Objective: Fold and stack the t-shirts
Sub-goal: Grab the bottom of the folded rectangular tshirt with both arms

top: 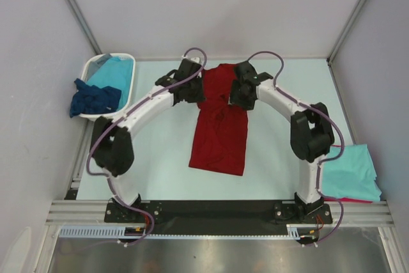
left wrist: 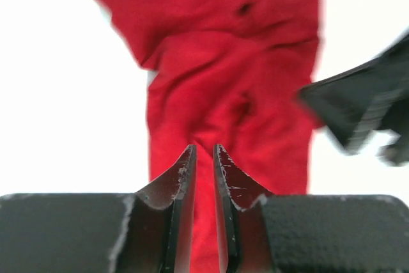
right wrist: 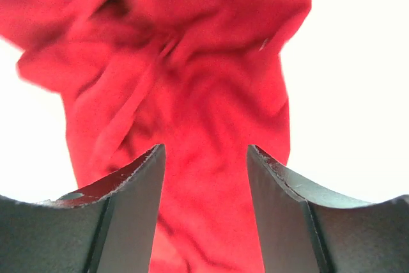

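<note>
Left end effector (left wrist: 203,151) barely parted and right end effector (right wrist: 206,148) spread wide hover above a soft, limp red t-shirt (top: 220,129), probably best pinched at an edge just below them.

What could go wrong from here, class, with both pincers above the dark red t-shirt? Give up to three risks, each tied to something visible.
1. The dark red t-shirt lies rumpled under the open left pincer and right pincer; a pinch may catch one layer only, skewing the fold.
2. The navy t-shirt droops over the basket rim; the left arm might snag it.
3. The folded turquoise t-shirt lies beside the right arm; a swing could shove it.
</note>
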`<state>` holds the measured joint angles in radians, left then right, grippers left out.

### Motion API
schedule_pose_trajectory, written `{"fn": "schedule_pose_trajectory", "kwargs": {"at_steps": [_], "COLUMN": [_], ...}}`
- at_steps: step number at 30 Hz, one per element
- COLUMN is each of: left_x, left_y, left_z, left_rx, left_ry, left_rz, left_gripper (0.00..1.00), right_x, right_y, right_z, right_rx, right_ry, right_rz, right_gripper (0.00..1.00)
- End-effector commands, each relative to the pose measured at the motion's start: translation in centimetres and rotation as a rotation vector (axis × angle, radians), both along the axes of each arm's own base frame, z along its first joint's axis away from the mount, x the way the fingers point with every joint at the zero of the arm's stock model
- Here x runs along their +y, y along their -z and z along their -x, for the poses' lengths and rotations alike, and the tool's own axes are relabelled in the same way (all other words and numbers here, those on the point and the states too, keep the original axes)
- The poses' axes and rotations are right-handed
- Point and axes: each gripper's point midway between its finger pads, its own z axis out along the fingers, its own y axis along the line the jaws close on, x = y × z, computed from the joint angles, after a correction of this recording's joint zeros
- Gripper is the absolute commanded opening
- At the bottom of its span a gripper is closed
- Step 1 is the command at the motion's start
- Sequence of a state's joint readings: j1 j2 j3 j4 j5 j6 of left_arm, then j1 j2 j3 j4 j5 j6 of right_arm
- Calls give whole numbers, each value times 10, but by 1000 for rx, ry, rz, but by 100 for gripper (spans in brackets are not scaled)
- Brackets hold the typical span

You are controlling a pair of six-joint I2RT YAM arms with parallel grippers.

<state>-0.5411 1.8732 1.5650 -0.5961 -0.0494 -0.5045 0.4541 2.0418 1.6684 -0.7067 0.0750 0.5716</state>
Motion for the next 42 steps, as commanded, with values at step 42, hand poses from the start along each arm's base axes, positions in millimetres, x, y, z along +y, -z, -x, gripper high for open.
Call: {"fn": "schedule_pose_trajectory", "kwargs": {"at_steps": [42], "left_x": [17], "left_y": [82], "left_z": [223], "left_rx": [125], "left_ry": [219], "left_rz": [-126], "left_gripper": [21], "right_x": [6], "right_y": [23], "right_z": [236], "right_rx": [73], "right_ry": [-134], "right_rz": [77], "right_gripper": [48]}}
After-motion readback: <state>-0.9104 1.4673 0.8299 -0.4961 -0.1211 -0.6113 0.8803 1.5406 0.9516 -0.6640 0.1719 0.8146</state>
